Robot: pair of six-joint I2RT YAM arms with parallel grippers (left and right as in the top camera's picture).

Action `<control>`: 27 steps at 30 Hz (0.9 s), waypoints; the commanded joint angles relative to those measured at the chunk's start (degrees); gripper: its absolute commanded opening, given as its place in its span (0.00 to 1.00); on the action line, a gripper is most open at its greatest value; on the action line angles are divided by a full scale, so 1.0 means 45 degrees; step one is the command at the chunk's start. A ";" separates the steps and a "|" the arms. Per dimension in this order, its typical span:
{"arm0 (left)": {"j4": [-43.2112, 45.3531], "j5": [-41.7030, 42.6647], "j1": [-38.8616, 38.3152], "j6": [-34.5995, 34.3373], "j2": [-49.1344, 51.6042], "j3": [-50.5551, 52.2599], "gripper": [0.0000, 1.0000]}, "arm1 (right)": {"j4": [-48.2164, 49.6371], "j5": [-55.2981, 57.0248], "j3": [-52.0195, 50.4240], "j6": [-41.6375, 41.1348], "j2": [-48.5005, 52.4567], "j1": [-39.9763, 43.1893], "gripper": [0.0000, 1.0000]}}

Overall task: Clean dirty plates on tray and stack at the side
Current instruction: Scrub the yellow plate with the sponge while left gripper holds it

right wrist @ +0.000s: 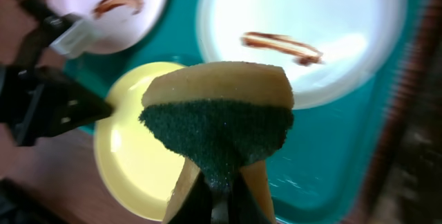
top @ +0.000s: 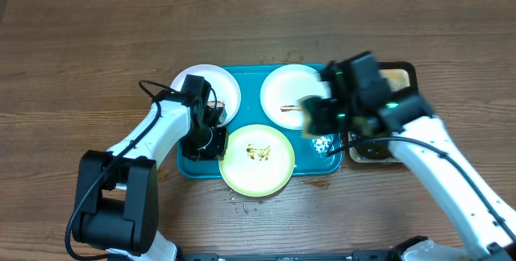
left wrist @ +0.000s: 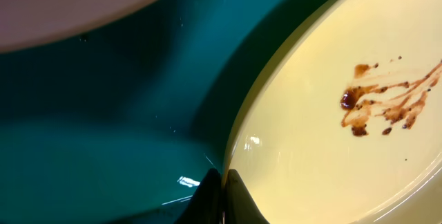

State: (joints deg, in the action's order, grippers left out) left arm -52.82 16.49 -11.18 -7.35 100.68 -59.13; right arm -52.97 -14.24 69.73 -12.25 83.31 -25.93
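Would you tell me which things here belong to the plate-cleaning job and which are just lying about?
Job: teal tray, left white plate, right white plate, yellow-green plate, sponge in right claw.
Lying about: black tray, specks on table.

Both arms wear smooth white shells with black joints. The left arm (top: 153, 128) has a bulky black base housing and a thin black cable (top: 149, 88) looping at its wrist. The right arm (top: 451, 164) carries small green lights (top: 392, 106) on its black wrist. The left fingers (left wrist: 209, 198) are dark and tapered.
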 commanded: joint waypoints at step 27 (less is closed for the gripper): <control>0.0092 0.0015 -0.0034 -0.0131 0.0083 -0.0214 0.04 | 0.4818 -0.1141 0.0136 -0.2963 0.5940 -0.4051 0.04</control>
State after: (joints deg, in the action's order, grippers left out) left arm -52.51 16.51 -11.16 -7.35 100.68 -59.20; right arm -31.86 -19.09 69.73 -24.21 108.60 -43.92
